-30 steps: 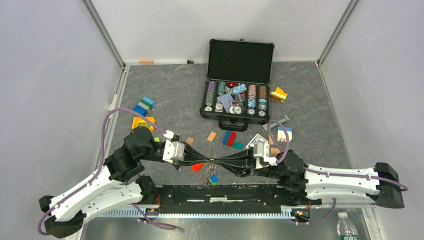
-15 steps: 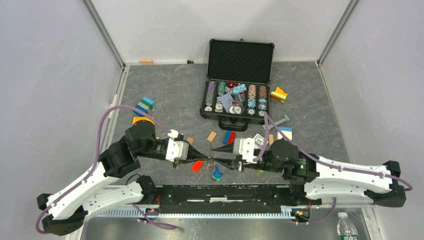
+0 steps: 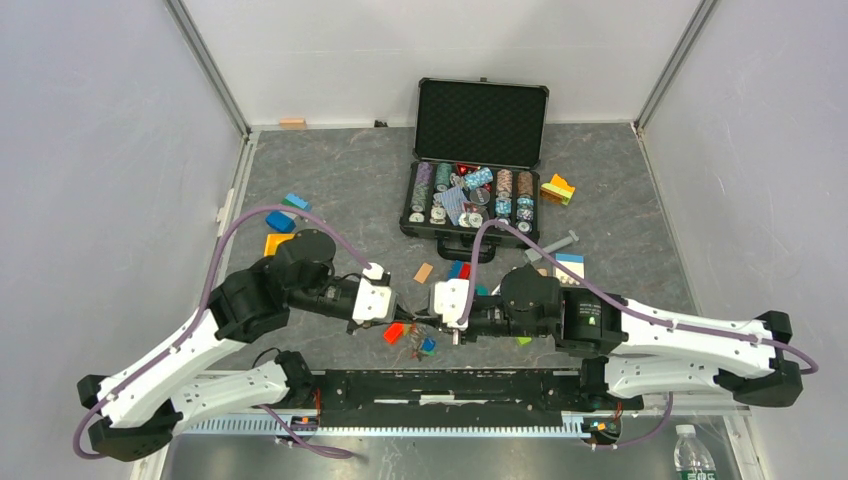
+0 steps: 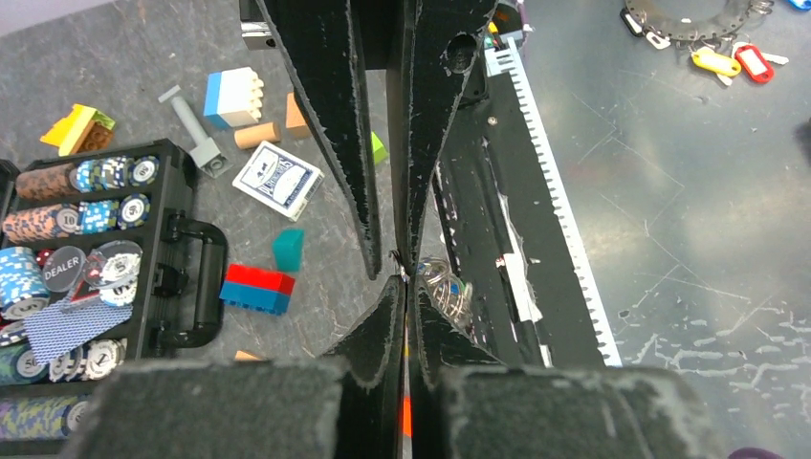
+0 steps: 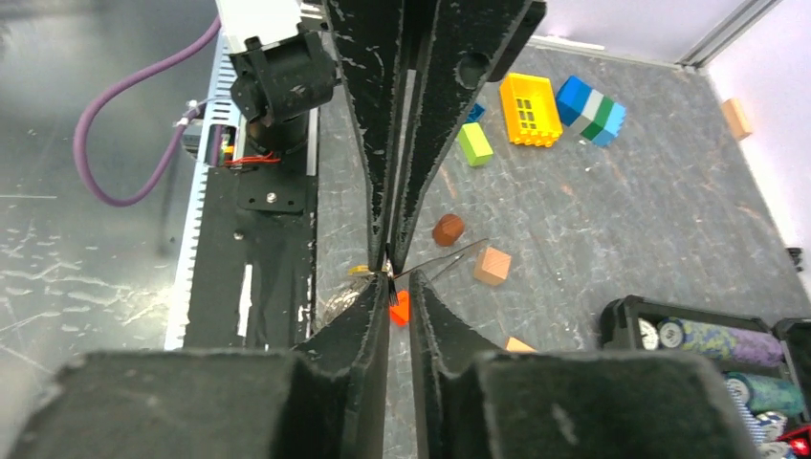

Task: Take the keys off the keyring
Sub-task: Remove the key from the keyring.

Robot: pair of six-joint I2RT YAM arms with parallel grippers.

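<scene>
An open black case (image 3: 481, 122) of poker chips (image 3: 470, 195) stands behind scattered toy blocks (image 3: 558, 188).

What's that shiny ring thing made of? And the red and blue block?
The keyring looks like thin bare metal wire, silvery and glinting. The red-and-blue block is probably smooth plastic: bright, even colours and crisp edges.

1 word legible: "DEALER", white capitals on dark grey round chip (image 4: 63, 260), lying on chip rows in black case (image 4: 182, 287), left wrist view. Other chip faces (image 4: 116, 174) carry printed marks, too small to read. Blue-patterned card box (image 4: 277, 180) on table: oval emblem, lettering blurred. Water bottle (image 3: 692, 452) at near right corner: label print, unreadable from top view.
</scene>
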